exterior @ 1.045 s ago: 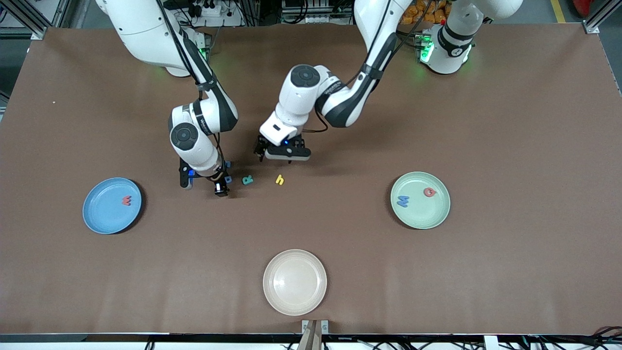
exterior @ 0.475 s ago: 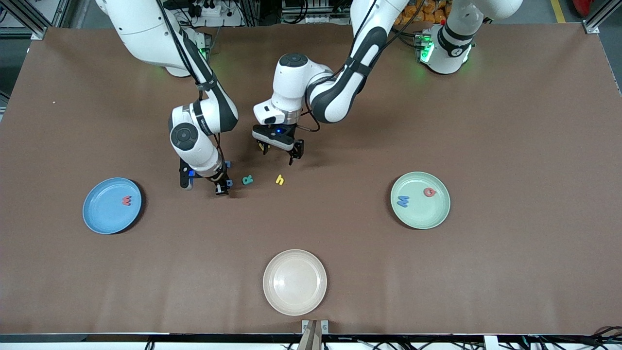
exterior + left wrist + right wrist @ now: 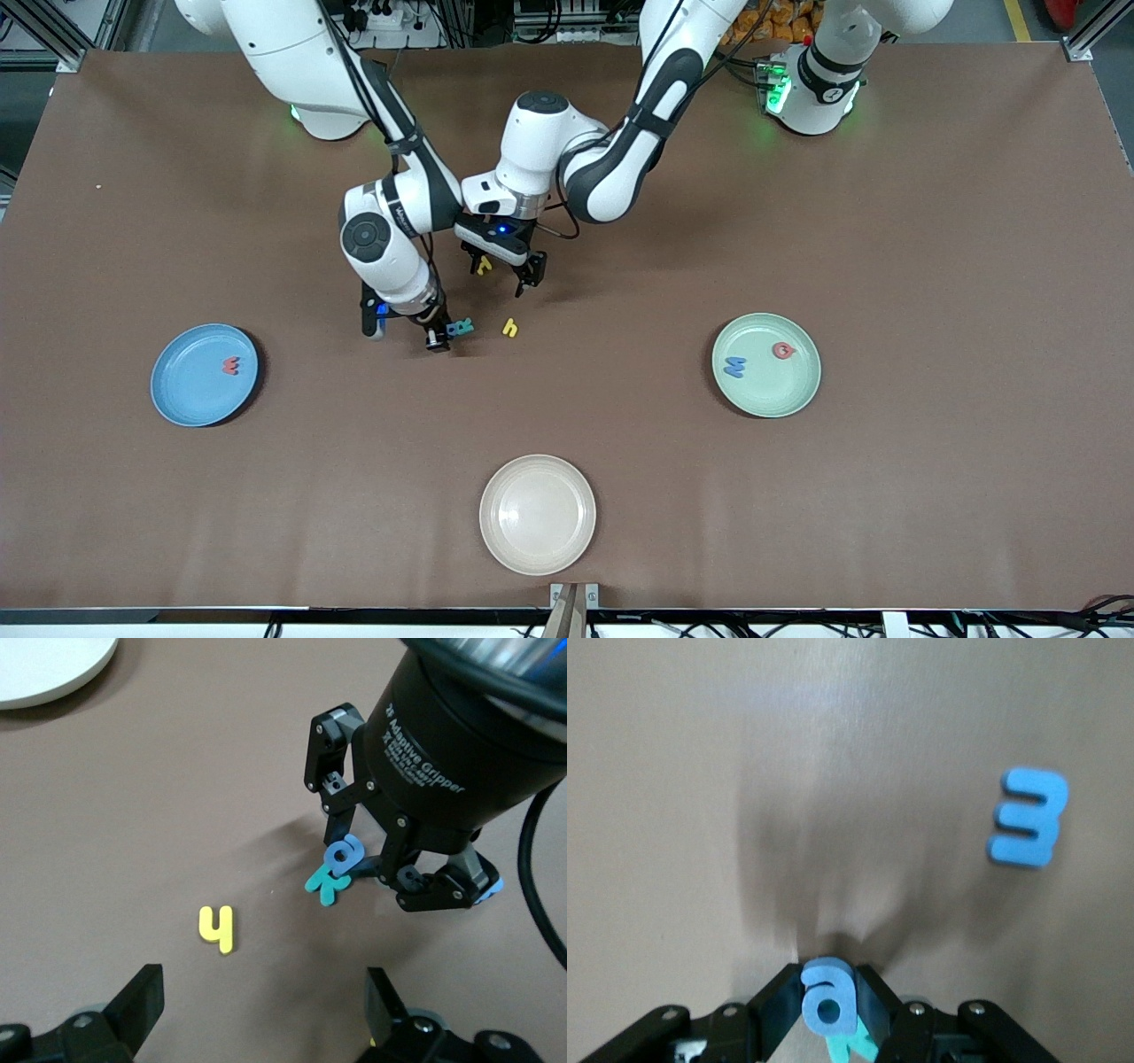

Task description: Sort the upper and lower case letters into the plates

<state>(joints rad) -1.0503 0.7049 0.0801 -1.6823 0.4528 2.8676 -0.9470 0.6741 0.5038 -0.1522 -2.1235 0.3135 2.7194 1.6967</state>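
Holding a small blue letter "a" (image 3: 828, 1001), my right tool (image 3: 436, 339) is pinched shut on it, low over the middle of the desk (image 3: 886, 221). A teal letter (image 3: 459, 329) lies right under the "a". I cannot tell if the two touch. A yellow letter "h" (image 3: 509, 328) lies flat on the desk at 3 o'clock from the teal one, a little apart from it. My right wrist view also shows a blue "m" (image 3: 1028, 818) lying flat on the desk near that tool.

My left tool (image 3: 502, 276) hangs over the desk at 12 o'clock from the yellow "h", with its two fingers wide apart and nothing between them.

Seen from the front, the blue plate (image 3: 190, 390) sits at 9 o'clock on the desk with a red letter (image 3: 231, 364) in it. The green plate (image 3: 771, 394) sits at 3 o'clock with a blue letter (image 3: 733, 366) and a red "G" (image 3: 783, 350) in it. A cream plate (image 3: 538, 514) sits at 6 o'clock.
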